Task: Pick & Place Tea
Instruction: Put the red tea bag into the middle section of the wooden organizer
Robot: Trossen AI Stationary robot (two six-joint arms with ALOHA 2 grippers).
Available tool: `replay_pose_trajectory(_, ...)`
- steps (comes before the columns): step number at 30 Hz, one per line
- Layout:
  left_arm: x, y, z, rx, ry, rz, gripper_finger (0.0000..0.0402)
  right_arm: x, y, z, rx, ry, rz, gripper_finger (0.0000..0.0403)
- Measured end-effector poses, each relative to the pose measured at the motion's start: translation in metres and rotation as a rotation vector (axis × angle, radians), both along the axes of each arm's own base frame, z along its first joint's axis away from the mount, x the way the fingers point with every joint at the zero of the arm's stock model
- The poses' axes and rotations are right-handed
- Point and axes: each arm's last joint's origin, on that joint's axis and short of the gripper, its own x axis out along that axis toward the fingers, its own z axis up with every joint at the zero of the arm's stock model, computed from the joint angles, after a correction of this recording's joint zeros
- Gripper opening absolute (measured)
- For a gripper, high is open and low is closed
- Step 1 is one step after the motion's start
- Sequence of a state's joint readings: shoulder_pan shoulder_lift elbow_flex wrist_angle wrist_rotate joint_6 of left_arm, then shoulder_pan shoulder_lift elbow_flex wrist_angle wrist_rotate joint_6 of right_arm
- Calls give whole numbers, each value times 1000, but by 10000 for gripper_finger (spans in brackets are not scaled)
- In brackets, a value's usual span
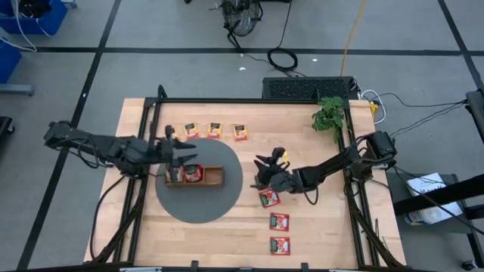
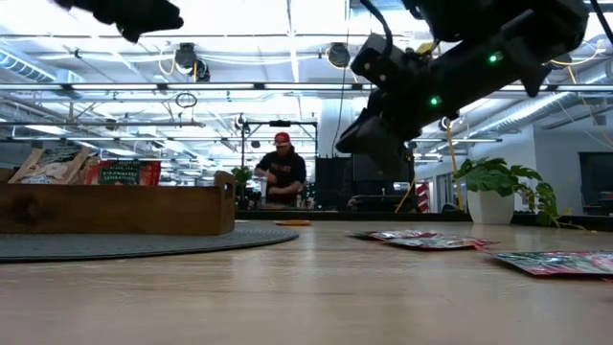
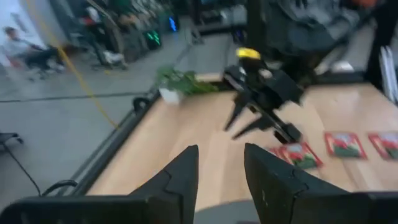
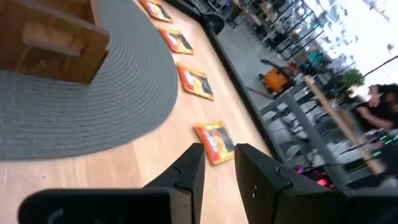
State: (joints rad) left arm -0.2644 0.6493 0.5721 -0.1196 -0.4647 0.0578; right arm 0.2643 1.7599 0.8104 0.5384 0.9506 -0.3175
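The tea lies in two groups on the wooden table: orange-yellow packets (image 1: 215, 130) in a row toward the far edge, and red ones (image 1: 280, 222) flat at the near right. More packets (image 2: 124, 172) stand in the brown wooden tray (image 1: 215, 177) on the round grey mat (image 1: 227, 200). My left gripper (image 3: 221, 152) hovers open above the tray's left part, pointing about level toward my right arm, with nothing between its fingers. My right gripper (image 4: 217, 152) hangs open and clear of the table, right of the mat. An orange-yellow packet (image 4: 214, 140) lies on the table beyond its fingertips.
A potted green plant (image 1: 329, 113) stands at the table's far right corner. A black metal frame (image 1: 249, 101) runs along the table's edges. Bare wood (image 1: 325, 227) lies right of the red packets. A person (image 2: 281, 172) is in the room behind.
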Motion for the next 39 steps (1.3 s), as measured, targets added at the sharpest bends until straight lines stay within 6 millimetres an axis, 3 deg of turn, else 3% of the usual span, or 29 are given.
replay_pose_trajectory(8,-7,5,-16,-61,-149,28,132,-10,28,5,-97,-18,-45,75)
replay_pose_trajectory(11,-7,5,-21,-102,-140,33,132,-15,37,9,-211,68,-19,75)
replay_pose_trajectory(15,-7,5,-24,-138,-142,38,132,-22,39,31,-231,66,10,69)
replay_pose_trajectory(17,-7,5,-23,-141,-144,38,131,-27,34,45,-114,45,59,54)
replay_pose_trajectory(21,-7,5,-23,-142,-144,38,132,-29,6,75,367,118,160,11)
replay_pose_trajectory(24,-7,5,-23,-142,-144,38,131,-29,-14,90,495,231,100,10)
replay_pose_trajectory(29,-7,5,-23,-142,-144,38,131,-17,-16,94,504,403,88,87)
replay_pose_trajectory(35,-7,5,-24,-142,-144,38,131,1,-13,54,501,583,109,223)
replay_pose_trajectory(39,-7,5,-23,-142,-144,38,131,7,-10,28,536,697,127,281)
